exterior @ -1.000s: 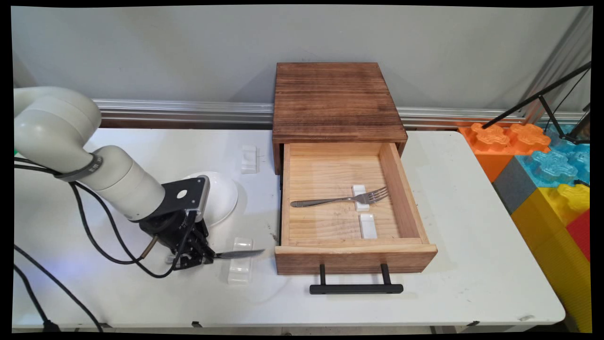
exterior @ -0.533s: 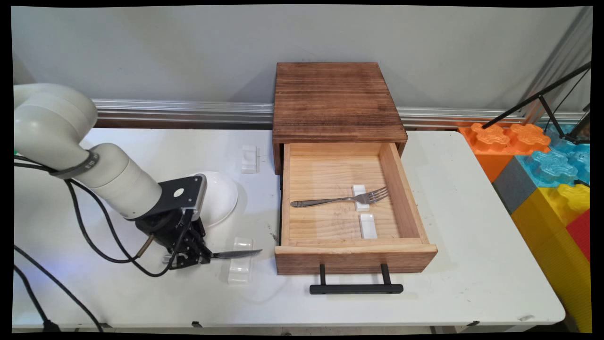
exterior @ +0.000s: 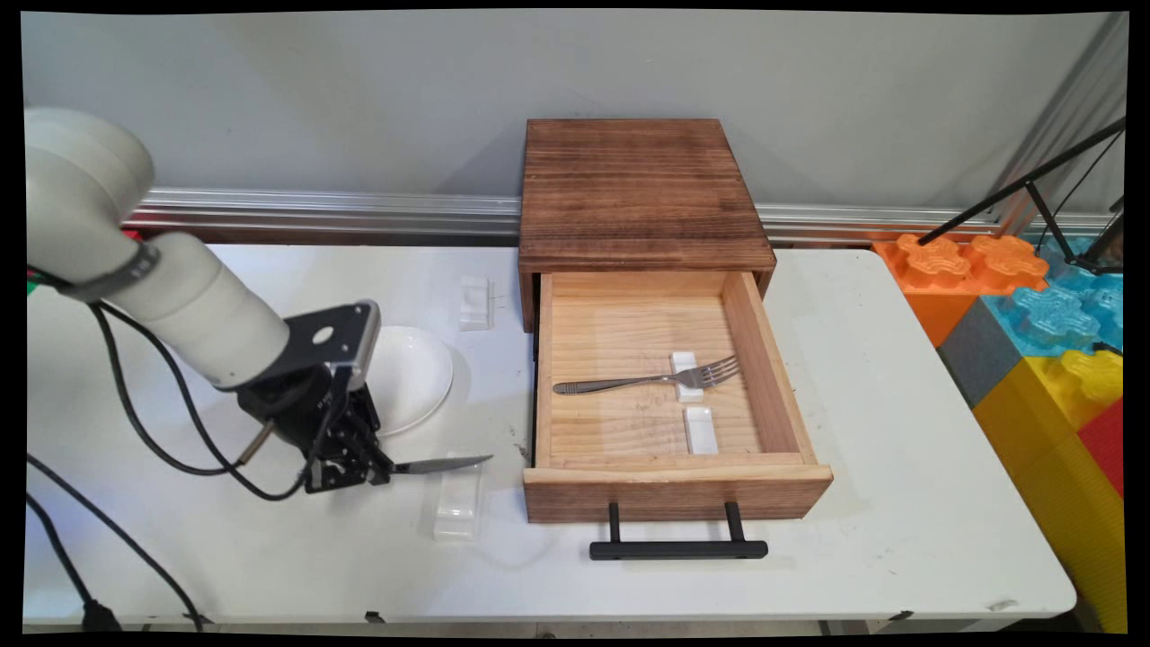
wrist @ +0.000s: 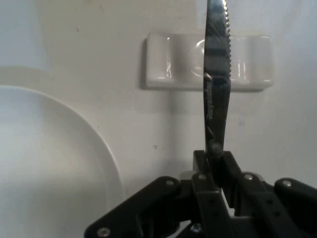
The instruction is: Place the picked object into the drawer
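Even, bright light on table (exterior: 853, 404); soft shadows beside drawer (exterior: 669, 395). Hand view: knife (wrist: 217, 94) blade shows banded glare; plate (wrist: 44, 173) slightly soft.

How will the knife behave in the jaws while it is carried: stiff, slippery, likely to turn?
The knife looks like polished metal, so probably stiff yet slippery. The gripper pinches it near its middle, with the serrated blade reaching far out over the white rest, so it may pivot if bumped.
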Robot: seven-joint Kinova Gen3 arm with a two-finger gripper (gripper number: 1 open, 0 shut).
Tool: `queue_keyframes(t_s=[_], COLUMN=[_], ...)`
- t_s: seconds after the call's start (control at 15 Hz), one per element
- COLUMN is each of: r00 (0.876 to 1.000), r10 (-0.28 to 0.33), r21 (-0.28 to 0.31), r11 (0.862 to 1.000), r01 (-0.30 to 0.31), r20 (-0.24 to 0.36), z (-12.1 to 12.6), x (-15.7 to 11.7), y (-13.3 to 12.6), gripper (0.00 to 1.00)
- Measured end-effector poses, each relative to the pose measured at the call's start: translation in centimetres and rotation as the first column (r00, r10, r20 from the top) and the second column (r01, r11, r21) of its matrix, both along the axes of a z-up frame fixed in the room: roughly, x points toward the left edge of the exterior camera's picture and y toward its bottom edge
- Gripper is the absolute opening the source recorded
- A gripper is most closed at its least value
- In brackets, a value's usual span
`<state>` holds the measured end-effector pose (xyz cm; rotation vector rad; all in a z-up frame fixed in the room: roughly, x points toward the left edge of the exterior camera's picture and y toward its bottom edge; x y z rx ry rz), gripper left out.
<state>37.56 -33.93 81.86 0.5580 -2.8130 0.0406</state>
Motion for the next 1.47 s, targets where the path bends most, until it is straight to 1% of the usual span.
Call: queue_keyframes(t_s=[0.47, 0.8, 1.07, 1.47], r00=[1.000, 0.999, 0.998, 0.995], r10=[0.026, 0.030, 0.025, 0.018], r21=[-0.005, -0.013, -0.024, -0.033], r11=[1.000, 0.999, 0.999, 0.999], r01=[-0.026, -0.030, -0.026, -0.021], r20=[0.000, -0.017, -0.051, -0.095], z=[5.4, 8.0, 10.2, 11.9], x=[0.2, -0.6, -2.4, -5.6], y=[-1.4, -2.7, -4.2, -6.1], gripper=[0.00, 0.00, 0.00, 0.00])
